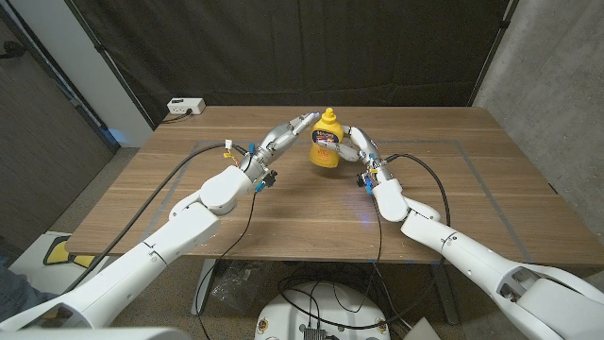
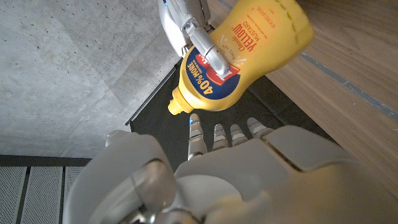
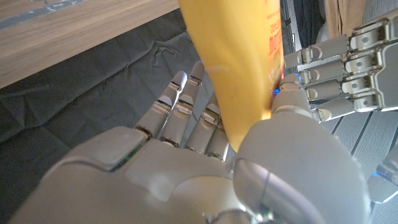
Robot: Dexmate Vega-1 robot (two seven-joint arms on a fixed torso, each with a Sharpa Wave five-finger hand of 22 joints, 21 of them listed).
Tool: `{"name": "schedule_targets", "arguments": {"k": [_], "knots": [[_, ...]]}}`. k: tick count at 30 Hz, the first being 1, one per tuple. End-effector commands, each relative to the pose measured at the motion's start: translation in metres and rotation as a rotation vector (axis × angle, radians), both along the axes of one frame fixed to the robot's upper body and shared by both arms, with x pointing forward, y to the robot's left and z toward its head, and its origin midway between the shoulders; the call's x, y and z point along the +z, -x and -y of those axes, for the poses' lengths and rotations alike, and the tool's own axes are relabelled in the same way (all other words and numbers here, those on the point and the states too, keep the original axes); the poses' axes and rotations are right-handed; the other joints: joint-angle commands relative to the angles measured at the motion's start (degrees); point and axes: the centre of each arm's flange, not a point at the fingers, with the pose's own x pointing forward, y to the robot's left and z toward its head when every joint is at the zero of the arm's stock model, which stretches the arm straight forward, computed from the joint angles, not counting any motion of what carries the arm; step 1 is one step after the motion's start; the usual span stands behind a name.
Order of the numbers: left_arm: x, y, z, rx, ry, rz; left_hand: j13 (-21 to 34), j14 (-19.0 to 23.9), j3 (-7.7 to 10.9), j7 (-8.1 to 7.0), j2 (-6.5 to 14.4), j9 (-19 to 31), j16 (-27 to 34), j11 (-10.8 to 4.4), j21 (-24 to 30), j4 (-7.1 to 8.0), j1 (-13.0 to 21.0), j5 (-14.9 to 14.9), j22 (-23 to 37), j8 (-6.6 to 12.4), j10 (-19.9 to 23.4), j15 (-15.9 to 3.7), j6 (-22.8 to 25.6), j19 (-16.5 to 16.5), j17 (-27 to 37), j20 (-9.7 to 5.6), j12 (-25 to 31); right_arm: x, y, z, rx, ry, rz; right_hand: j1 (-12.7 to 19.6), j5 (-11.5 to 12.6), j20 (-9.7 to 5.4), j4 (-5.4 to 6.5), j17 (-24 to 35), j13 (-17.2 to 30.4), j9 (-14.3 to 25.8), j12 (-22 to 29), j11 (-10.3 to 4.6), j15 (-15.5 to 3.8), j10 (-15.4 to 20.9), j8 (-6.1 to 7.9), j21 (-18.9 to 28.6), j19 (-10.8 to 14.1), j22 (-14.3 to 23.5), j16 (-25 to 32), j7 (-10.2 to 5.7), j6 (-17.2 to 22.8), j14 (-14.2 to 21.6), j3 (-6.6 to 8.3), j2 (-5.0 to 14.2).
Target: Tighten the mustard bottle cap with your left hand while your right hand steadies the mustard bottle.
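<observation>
A yellow mustard bottle [image 1: 326, 146] is held upright above the table's far middle, its yellow cap [image 1: 327, 114] on top. My right hand [image 1: 358, 144] grips the bottle's body from the right; its thumb crosses the label and its fingers are behind the bottle. My left hand [image 1: 283, 137] reaches in from the left, its fingertips [image 1: 308, 120] level with the cap. In the left wrist view the outstretched fingers [image 2: 216, 134] stand spread just short of the cap [image 2: 178, 106], holding nothing.
A white power strip [image 1: 186, 107] lies at the table's [image 1: 283, 212] back left corner. Black cables run along both arms over the wood. A dark curtain hangs behind the table.
</observation>
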Motion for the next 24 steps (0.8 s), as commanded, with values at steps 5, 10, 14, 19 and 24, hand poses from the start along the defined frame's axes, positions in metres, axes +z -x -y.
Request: {"name": "schedule_targets", "arguments": {"k": [5, 10, 14, 19, 24], "knots": [[0.008, -0.002, 0.009, -0.018, -0.031, 0.011, 0.1, -0.1, 0.23, -0.15, 0.2, 0.1, -0.1, -0.19, 0.3, -0.17, 0.1, -0.4, 0.1, 0.32, -0.1, -0.21, 0.6, -4.7, 0.1, 0.08, -0.2, 0.0, 0.002, 0.0, 0.006, 0.003, 0.006, 3.8, 0.0, -2.61, 2.4, 0.1, 0.2, 0.4, 0.0, 0.05, -5.12, 0.7, -0.02, -0.1, 0.3, 0.0, -0.1, -1.65, 2.3, 0.6, 2.92, 4.24], [0.012, -0.003, 0.013, -0.026, -0.051, 0.017, 0.1, 0.0, 0.24, -0.09, 0.3, 0.1, -0.1, -0.22, 0.3, -0.17, 0.1, -0.4, 0.1, 0.34, 0.0, -0.23, 0.7, -4.7, 0.1, 0.08, -0.1, 0.0, 0.003, 0.001, 0.006, 0.008, 0.013, 3.8, 0.0, -2.61, 2.38, 0.1, 0.2, 0.4, 0.0, 0.04, -5.13, 0.7, -0.04, -0.1, 0.4, 0.0, -0.1, -1.66, 2.3, 0.6, 2.94, 4.24], [0.014, -0.006, 0.017, -0.035, -0.063, 0.015, 0.1, -0.1, 0.26, 0.15, 0.3, 0.1, -0.1, -0.25, 0.3, -0.17, 0.2, -0.4, 0.1, 0.37, -0.1, -0.22, 0.7, -4.8, 0.1, 0.05, -0.1, 0.001, 0.005, 0.002, 0.005, 0.006, 0.022, 3.8, -0.1, -2.62, 2.37, 0.1, 0.2, 0.4, 0.0, 0.04, -5.15, 0.7, -0.11, -0.1, 0.4, 0.0, -0.1, -1.66, 2.3, 0.6, 2.97, 4.25], [0.018, -0.011, 0.021, -0.049, -0.088, 0.009, 0.1, 0.0, 0.27, 0.31, 0.3, 0.1, -0.1, -0.14, 0.3, -0.17, 0.2, -0.4, 0.1, 0.47, -0.1, -0.23, 1.0, -4.8, 0.1, 0.04, -0.1, 0.005, 0.008, 0.004, 0.003, 0.003, 0.039, 3.8, -0.1, -2.6, 2.35, 0.1, 0.2, 0.4, -0.1, 0.03, -5.14, 0.7, -0.19, -0.1, 0.4, 0.0, -0.1, -1.68, 2.2, 0.6, 2.96, 4.2], [0.025, -0.015, 0.026, -0.069, -0.107, 0.023, 0.1, 0.0, 0.29, 0.57, 0.4, 0.1, 0.0, -0.09, 0.3, -0.15, 0.3, -0.4, 0.1, 0.49, 0.1, -0.28, 1.1, -4.8, 0.1, 0.01, -0.1, 0.006, 0.01, 0.008, -0.002, -0.01, 0.044, 3.8, -0.1, -2.63, 2.35, 0.1, 0.2, 0.4, -0.1, 0.03, -5.14, 0.7, -0.17, -0.1, 0.4, 0.0, -0.1, -1.65, 2.4, 0.6, 2.98, 4.21]]}}
